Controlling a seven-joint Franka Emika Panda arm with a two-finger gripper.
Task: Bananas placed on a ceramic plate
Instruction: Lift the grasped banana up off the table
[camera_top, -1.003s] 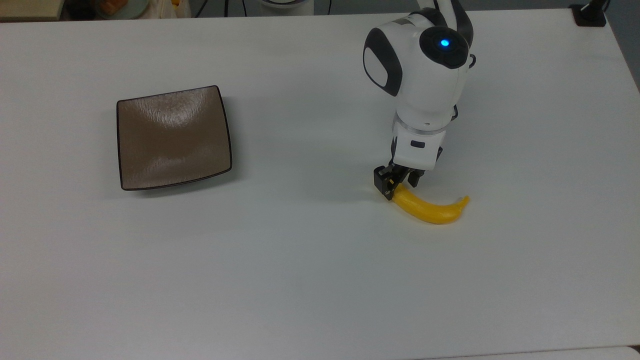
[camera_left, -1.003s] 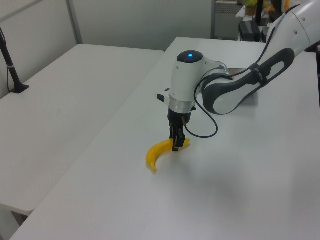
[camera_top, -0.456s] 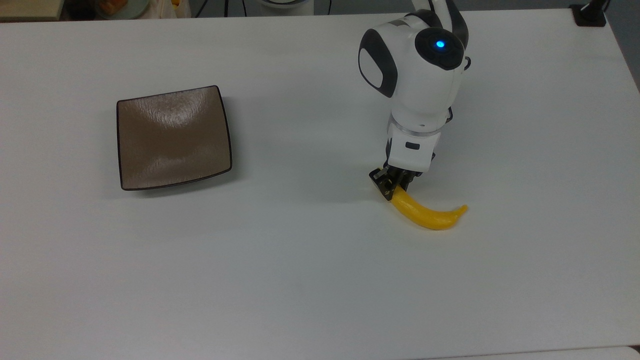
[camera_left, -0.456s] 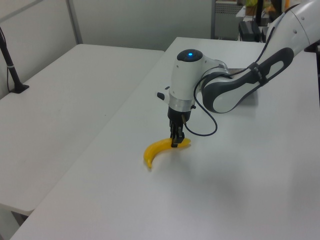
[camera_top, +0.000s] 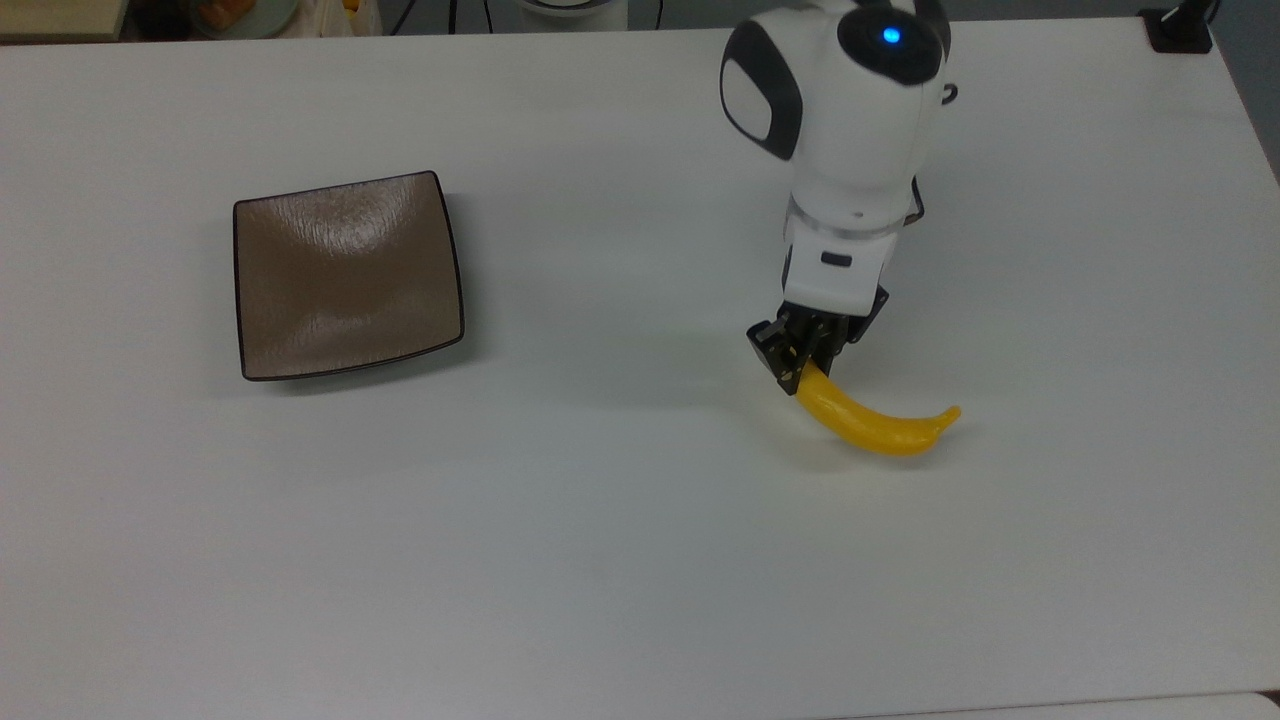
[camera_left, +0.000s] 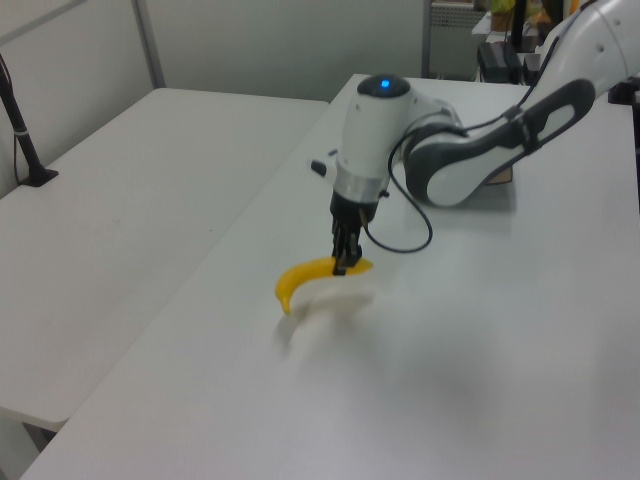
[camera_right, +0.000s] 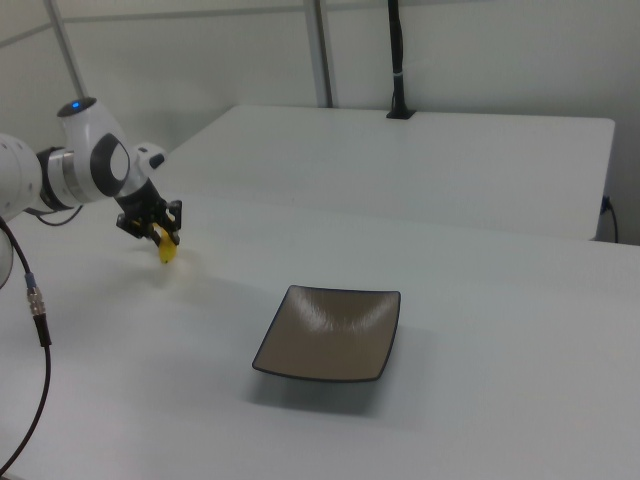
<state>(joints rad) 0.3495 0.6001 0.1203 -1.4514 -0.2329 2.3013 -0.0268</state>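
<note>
White bench (camera_top: 600, 560), bare but for two items; pale partition walls behind. Claw (camera_top: 803, 368): clenched on one end of the banana (camera_top: 875, 425), fingers pointed downward. Banana: held by its end, so the free tip trails toward the top view's right; a shadow beneath it in the left view suggests it is lifted clear of the bench. Ceramic plate (camera_top: 345, 275): unoccupied, well apart toward the top view's left, awaiting delivery.
</note>
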